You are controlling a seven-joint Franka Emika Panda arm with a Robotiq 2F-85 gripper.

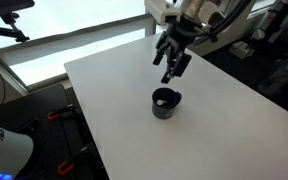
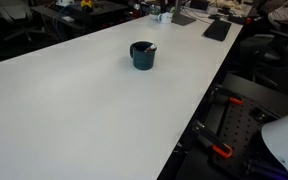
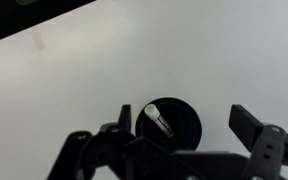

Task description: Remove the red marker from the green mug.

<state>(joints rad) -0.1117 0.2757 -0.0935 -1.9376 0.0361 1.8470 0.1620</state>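
The claw (image 1: 174, 74) hangs above the mug (image 1: 166, 111), well clear of its rim, with its jaws spread and nothing between them. The mug stands upright on the white bench (image 1: 104, 90). The marker (image 3: 160, 120) is inside it, leaning against the wall with its pale end up near the rim. In the wrist view it lies to one side of the mug's opening, not at the centre.

The main risk looks like the descent. With the marker so close to the wall, one finger may have little room to slip between them, and it could land on the rim and shove or tip the mug. A thin, slanted marker could also roll out from between the pads as they close, or be nipped only at its tip and drop back in. If it is pulled up at an angle, it might catch the rim and drag the light mug along. How far it sticks out above the rim is hard to judge here, probably only a little.
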